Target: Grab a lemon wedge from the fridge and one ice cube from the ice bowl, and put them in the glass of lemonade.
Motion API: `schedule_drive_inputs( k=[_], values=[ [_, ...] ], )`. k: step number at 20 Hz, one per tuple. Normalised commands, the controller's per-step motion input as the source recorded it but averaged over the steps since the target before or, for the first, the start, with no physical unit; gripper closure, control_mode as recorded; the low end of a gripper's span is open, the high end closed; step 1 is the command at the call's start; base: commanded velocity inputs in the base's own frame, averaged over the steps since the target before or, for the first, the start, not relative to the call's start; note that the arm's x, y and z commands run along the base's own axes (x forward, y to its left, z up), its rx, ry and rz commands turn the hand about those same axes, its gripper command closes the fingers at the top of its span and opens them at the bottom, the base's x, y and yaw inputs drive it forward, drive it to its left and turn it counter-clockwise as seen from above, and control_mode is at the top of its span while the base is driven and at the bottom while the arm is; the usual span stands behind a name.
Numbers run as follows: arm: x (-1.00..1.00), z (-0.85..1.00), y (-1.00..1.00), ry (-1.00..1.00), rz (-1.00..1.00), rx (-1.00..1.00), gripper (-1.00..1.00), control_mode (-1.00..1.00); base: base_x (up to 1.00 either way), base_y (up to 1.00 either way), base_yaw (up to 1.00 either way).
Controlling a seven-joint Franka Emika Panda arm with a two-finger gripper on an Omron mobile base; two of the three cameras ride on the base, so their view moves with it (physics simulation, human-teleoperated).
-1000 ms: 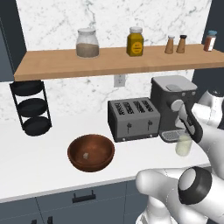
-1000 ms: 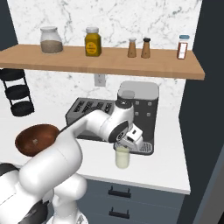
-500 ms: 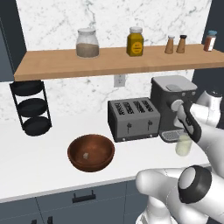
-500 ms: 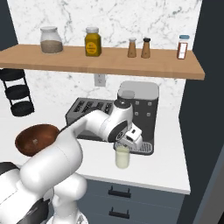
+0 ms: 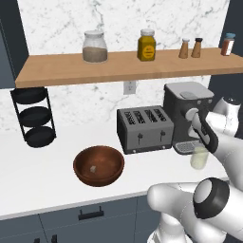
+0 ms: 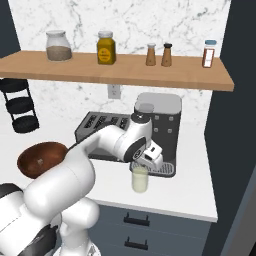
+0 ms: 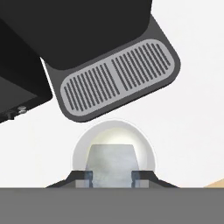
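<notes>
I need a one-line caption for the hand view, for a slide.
Gripper holding an ice cube directly above the glass, beside the coffee machine's drip tray.

The white arm bends from the lower left toward the centre, its gripper (image 6: 143,165) hanging just above the glass of lemonade (image 6: 140,179), which stands on the white counter (image 6: 190,192) in front of the coffee machine (image 6: 161,125). The fingers hold an ice cube. Left of the machine sits the dark toaster (image 6: 98,129), partly hidden by the arm. The ice bowl (image 6: 41,158) lies at the near left, and a black tiered rack (image 6: 19,105) stands at the far left. Above, a wooden shelf (image 6: 120,70) carries two jars, two shakers and a spice bottle
</notes>
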Motion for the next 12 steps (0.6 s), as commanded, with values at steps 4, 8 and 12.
schedule_drive_inputs(
  k=[4,8,12],
  values=[
    [0.00,-0.17,0.00,0.00,0.00,0.00,1.00,-1.00,0.00,0.00,0.00],
    [0.00,-0.13,0.00,0.00,0.00,0.00,1.00,-1.00,0.00,0.00,0.00],
    [0.00,0.00,0.00,0.00,0.00,0.00,-1.00,-1.00,0.00,0.00,0.00]
  ],
)
